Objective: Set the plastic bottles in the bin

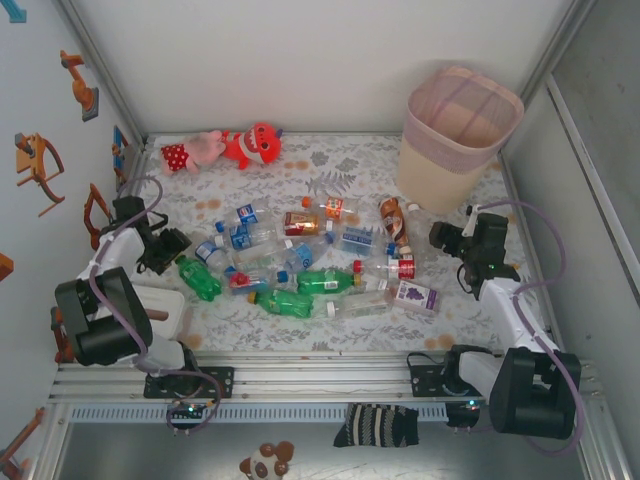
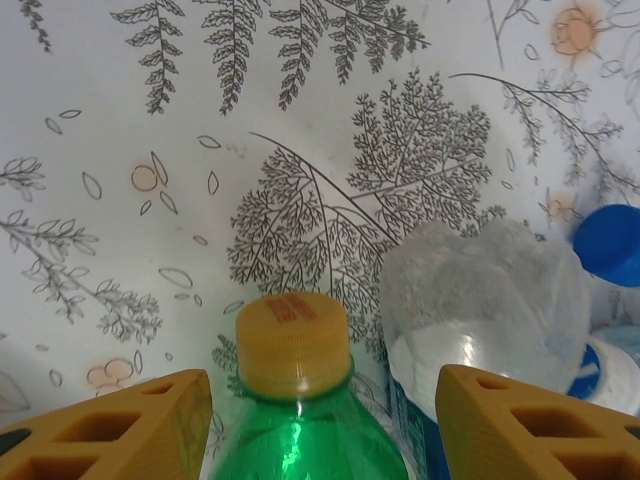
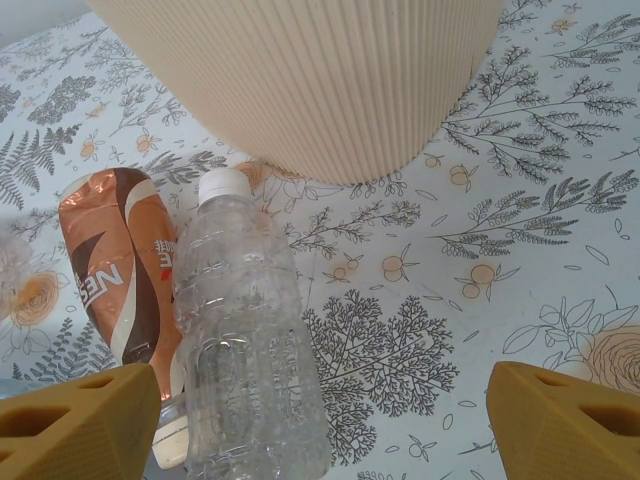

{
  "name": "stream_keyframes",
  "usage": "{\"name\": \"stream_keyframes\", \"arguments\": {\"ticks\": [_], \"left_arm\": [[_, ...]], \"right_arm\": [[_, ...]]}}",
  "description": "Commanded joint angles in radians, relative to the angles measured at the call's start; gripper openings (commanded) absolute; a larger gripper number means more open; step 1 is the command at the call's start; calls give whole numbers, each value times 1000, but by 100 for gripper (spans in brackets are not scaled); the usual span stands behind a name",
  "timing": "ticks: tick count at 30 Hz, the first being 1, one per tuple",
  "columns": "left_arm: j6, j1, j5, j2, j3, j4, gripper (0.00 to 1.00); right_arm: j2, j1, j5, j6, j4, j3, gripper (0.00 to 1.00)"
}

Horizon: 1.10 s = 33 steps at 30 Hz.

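Observation:
Several plastic bottles (image 1: 300, 262) lie scattered mid-table. The bin (image 1: 456, 135), pink mesh rim over cream body (image 3: 300, 80), stands at the back right. My left gripper (image 1: 170, 250) is open at the left end of the pile, its yellow fingers (image 2: 110, 425) either side of a green bottle (image 2: 300, 445) with an orange cap (image 2: 292, 340); a clear blue-labelled bottle (image 2: 480, 310) lies just right of it. My right gripper (image 1: 445, 238) is open near the bin's foot, over a clear white-capped bottle (image 3: 245, 340) and a brown-labelled bottle (image 3: 120, 260).
Red and pink plush toys (image 1: 225, 148) lie at the back left. A small white box (image 1: 160, 308) sits beside the left arm. Walls close the table on the left, back and right. Bare patterned cloth (image 3: 470, 260) lies to the right of the clear bottle.

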Motion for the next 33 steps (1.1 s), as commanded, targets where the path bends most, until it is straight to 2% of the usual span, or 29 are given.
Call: {"name": "stream_keyframes", "arguments": {"ticks": [1, 15, 20, 26, 33], "left_arm": [[-9, 6, 4, 37, 39, 1, 56], [-10, 33, 2, 146, 60, 37, 46], [-13, 34, 21, 149, 55, 48, 36], [-11, 35, 21, 102, 54, 36, 29], [17, 34, 39, -29, 70, -9, 22]], "right_arm": [[-24, -1, -17, 10, -12, 33, 84], [-41, -2, -12, 4, -17, 30, 83], [-49, -2, -12, 5, -26, 39, 82], [-79, 0, -14, 10, -55, 57, 81], [-160, 1, -32, 22, -138, 101, 79]]}}
